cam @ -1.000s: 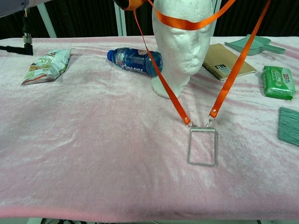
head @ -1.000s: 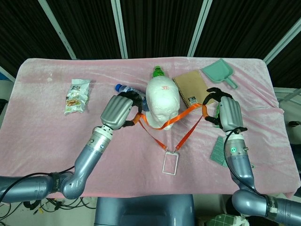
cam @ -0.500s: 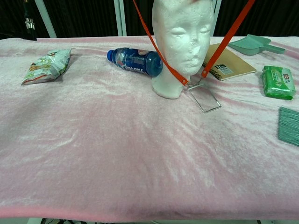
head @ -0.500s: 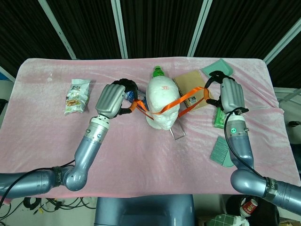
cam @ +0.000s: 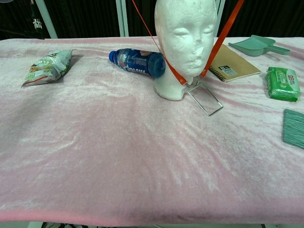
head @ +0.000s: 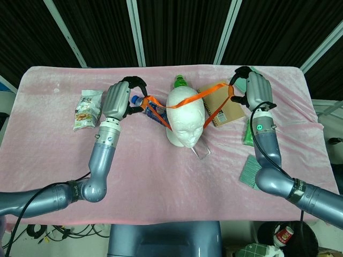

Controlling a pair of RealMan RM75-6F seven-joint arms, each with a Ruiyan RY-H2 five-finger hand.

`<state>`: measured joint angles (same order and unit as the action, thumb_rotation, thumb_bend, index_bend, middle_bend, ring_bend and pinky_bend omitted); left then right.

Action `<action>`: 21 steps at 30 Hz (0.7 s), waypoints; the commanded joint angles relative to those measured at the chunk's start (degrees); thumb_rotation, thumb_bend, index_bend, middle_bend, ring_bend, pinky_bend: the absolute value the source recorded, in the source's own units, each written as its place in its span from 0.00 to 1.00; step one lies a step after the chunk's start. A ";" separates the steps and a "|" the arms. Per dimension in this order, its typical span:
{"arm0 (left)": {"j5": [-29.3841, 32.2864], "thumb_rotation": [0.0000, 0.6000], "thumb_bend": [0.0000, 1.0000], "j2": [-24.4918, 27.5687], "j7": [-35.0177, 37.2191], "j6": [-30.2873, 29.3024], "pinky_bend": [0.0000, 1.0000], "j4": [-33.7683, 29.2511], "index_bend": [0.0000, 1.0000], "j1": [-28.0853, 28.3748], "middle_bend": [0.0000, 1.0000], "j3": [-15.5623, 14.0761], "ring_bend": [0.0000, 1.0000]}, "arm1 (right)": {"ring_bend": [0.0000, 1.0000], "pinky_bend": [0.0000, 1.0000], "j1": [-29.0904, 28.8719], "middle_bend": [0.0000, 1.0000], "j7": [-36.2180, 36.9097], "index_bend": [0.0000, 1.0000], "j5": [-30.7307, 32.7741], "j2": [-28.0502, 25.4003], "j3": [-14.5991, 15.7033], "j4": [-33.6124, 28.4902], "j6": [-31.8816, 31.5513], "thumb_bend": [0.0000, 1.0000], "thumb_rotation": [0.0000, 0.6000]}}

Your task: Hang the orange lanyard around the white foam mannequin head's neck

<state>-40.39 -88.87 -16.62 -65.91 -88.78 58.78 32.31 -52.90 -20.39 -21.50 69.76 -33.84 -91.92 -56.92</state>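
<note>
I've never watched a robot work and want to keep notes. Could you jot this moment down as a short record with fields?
Scene: pink velvet-like tablecloth
Centre: white foam mannequin head, upright
Strap: orange lanyard, stretched across the top of the head
Badge: clear card holder on the lanyard's end, by the head's base
Left hand: holds one side of the lanyard
Right hand: holds the other side
Nearby: blue plastic bottle lying down, brown spiral notebook, teal dustpan, snack packet
Task status: lanyard not yet around the neck

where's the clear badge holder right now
In the chest view the badge holder hangs from the orange lanyard, tilted against the table just right of the foam head's base.
</note>
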 commanded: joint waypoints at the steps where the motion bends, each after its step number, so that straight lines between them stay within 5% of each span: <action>1: 1.14 1.00 0.45 -1.60 1.12 1.31 0.34 3.91 0.63 1.19 0.37 0.60 0.25 | 0.29 0.21 -2.18 0.27 0.32 0.79 1.57 1.78 0.40 4.96 3.10 0.58 1.00; 21: -3.96 1.00 0.45 -15.38 11.23 7.31 0.34 34.40 0.61 7.77 0.37 -0.85 0.25 | 0.29 0.21 -8.68 0.27 4.86 0.79 -0.42 13.07 4.47 31.52 16.03 0.58 1.00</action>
<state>-42.96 -101.78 -7.21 -59.27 -57.97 65.30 31.92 -60.59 -16.37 -21.30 81.08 -29.95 -63.05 -42.43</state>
